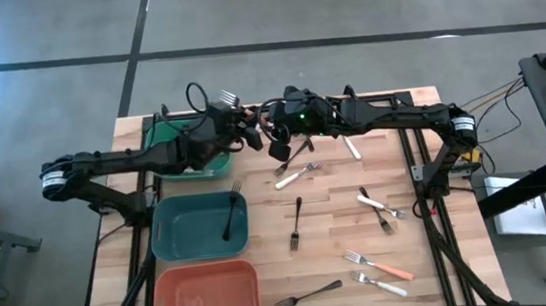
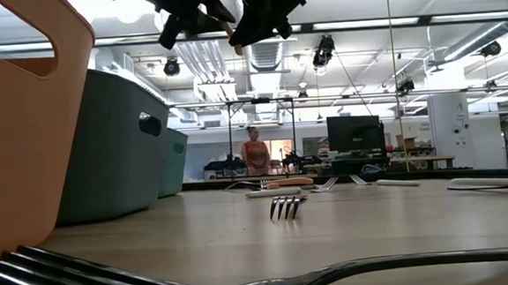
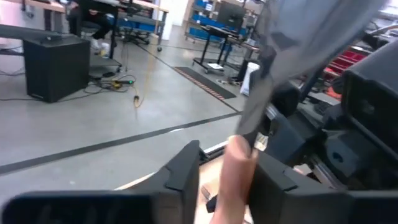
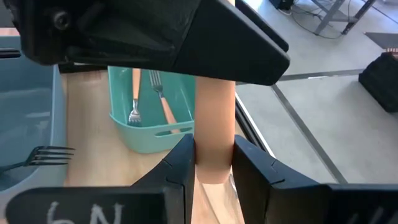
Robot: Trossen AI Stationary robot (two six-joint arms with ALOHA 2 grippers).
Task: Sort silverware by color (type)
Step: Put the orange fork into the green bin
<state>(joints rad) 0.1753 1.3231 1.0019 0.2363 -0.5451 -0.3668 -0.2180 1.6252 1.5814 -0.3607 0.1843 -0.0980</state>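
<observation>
An orange-pink-handled fork (image 4: 214, 124) is up in the air over the table's far middle, between my two grippers. My right gripper (image 1: 274, 139) is shut on its handle. My left gripper (image 1: 251, 135) meets it from the left, with the same handle (image 3: 239, 174) between its fingers. In the low view both grippers (image 2: 229, 25) hang high above the table. Two more orange-pink-handled forks (image 4: 163, 99) lie in the green bin (image 4: 155, 134). A black fork (image 1: 231, 212) lies in the teal bin (image 1: 170, 233). My left gripper has the fork's orange-pink handle (image 3: 239, 168) between its two fingers and lies across it. The grey metal part (image 3: 258, 106) runs on beyond the fingers. The fork is clear of the table. My right gripper pinches the orange-pink handle (image 4: 214, 155) between its two fingers, which lie across it. Beyond the fingers the handle goes under the left gripper's dark body (image 4: 186, 43). The fork is held high over the table, near the green bin.
The salmon bin (image 1: 207, 300) stands at the near left. Loose forks lie on the wood: a white one (image 1: 295, 176), black ones (image 1: 297, 223) (image 1: 309, 295), and others at the right (image 1: 377, 208) (image 1: 376, 264). A person (image 2: 255, 151) stands far behind the table.
</observation>
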